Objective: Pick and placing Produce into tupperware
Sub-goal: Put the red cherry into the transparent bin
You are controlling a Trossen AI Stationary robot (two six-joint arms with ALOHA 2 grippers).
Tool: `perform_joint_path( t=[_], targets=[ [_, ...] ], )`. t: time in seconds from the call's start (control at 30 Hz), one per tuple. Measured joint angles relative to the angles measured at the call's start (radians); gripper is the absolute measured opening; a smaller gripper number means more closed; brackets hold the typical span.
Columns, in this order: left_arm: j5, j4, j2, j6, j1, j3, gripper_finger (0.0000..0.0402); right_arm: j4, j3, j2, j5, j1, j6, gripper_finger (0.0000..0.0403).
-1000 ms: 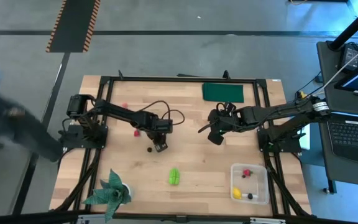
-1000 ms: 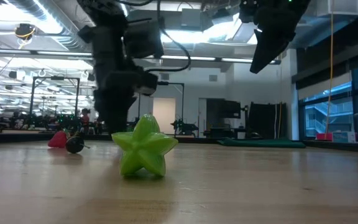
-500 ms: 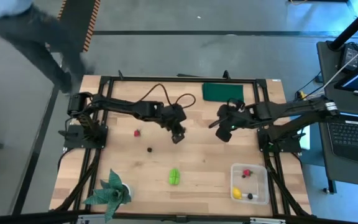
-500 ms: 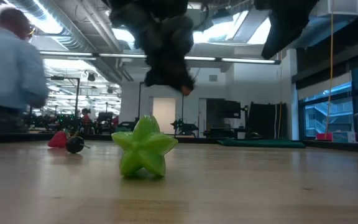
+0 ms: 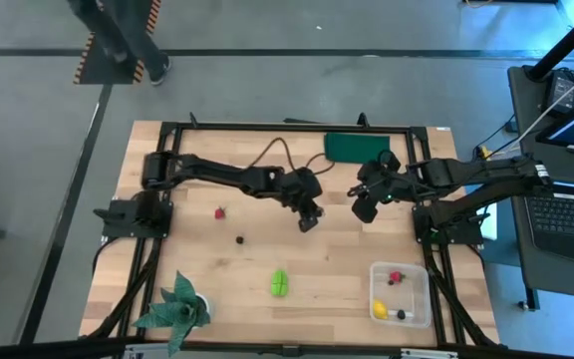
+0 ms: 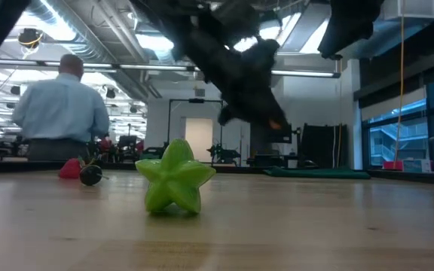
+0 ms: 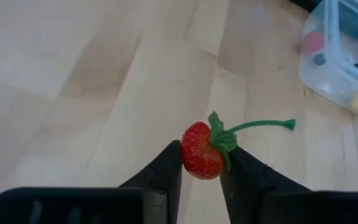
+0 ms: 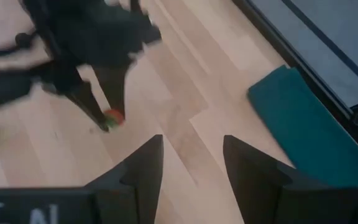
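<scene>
The left gripper [image 5: 309,221] hung over the worktop's [image 5: 337,261] centre, jaws clamped on a strawberry [image 7: 202,151]. The tupperware [image 5: 401,293], at about four o'clock from it, held a red berry [image 5: 396,276], a lemon [image 5: 380,309] and a dark berry [image 5: 401,314]. The right gripper [image 5: 364,207], at its three o'clock, waited with jaws parted, holding nothing.

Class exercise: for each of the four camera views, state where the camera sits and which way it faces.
High: overhead, facing down; both arms, tupperware.
Low: table height, facing across; green star fruit, arms overhead.
Left wrist: past left claw gripping strawberry.
Right wrist: past open right claw, toward left arm.
Shared: both wrist views show the strawberry.
</scene>
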Motion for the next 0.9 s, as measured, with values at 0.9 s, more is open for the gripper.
perform_joint_path(
  t=[0.9],
  targets=[
    [0.054, -0.038, 0.248, 0.043, 0.021, 0.159, 0.0126, 0.006, 0.000, 0.002, -0.001, 0.000, 0.002, 0.0171]
  ],
)
